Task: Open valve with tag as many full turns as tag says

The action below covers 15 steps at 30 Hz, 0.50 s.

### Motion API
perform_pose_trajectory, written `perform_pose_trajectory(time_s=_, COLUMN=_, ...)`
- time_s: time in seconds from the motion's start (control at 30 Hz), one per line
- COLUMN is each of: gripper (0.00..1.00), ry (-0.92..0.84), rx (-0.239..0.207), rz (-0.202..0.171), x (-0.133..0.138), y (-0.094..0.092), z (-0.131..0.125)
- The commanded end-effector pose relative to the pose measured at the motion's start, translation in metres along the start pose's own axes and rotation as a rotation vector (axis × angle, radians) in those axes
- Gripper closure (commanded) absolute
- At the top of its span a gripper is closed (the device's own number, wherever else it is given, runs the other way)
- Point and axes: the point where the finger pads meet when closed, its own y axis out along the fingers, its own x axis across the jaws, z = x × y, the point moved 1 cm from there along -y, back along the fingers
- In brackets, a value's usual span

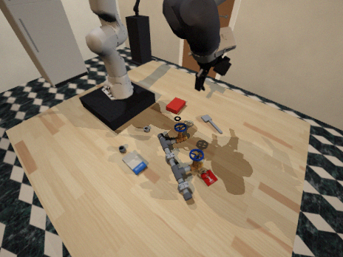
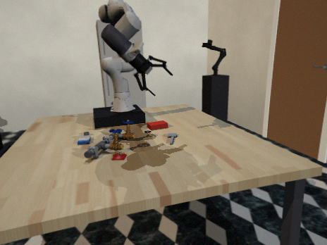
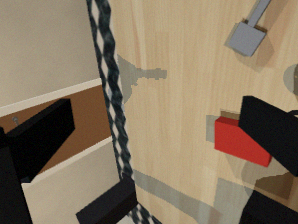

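Note:
A grey pipe (image 1: 173,161) (image 2: 96,149) lies on the wooden table and carries two brass valves with blue handwheels. The far valve (image 1: 180,128) (image 2: 128,123) has no tag. The near valve (image 1: 198,151) (image 2: 115,131) has a red tag (image 1: 208,177) (image 2: 119,156) marked "1" chained beside it. My gripper (image 1: 211,78) (image 2: 162,84) (image 3: 157,112) is open and empty. It hangs high above the table's far side, beyond the red block (image 1: 176,105) (image 2: 157,124) (image 3: 235,142) and well away from both valves.
A grey tool (image 1: 211,122) (image 2: 172,137) (image 3: 247,37), a black ring (image 1: 177,118), a nut (image 1: 146,127), a small grey cap (image 1: 122,148) and a blue-white card (image 1: 134,162) (image 2: 84,140) lie around the pipe. The arm's black base (image 1: 111,107) stands behind.

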Motion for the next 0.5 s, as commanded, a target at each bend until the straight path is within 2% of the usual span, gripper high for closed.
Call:
perform_pose_trajectory(time_s=0.0, gripper=0.00, ry=0.031, rx=0.030, rz=-0.144, x=0.049, y=-0.018, z=0.045)
perform_pose_trajectory(time_s=0.3, gripper=0.00, ry=0.032, rx=0.098, rz=-0.454, x=0.157, y=-0.083, z=0.135)
perform_pose_trajectory(time_s=0.37, gripper=0.00, ry=0.032, rx=0.098, rz=-0.454, x=0.157, y=-0.083, z=0.135)
perform_pose_trajectory(time_s=0.4, gripper=0.00, ry=0.030, rx=0.108, rz=-0.515, x=0.176, y=-0.097, z=0.150)
perform_pose_trajectory(time_s=0.47, gripper=0.00, ry=0.025, rx=0.120, rz=-0.598, x=0.201, y=-0.115, z=0.169)
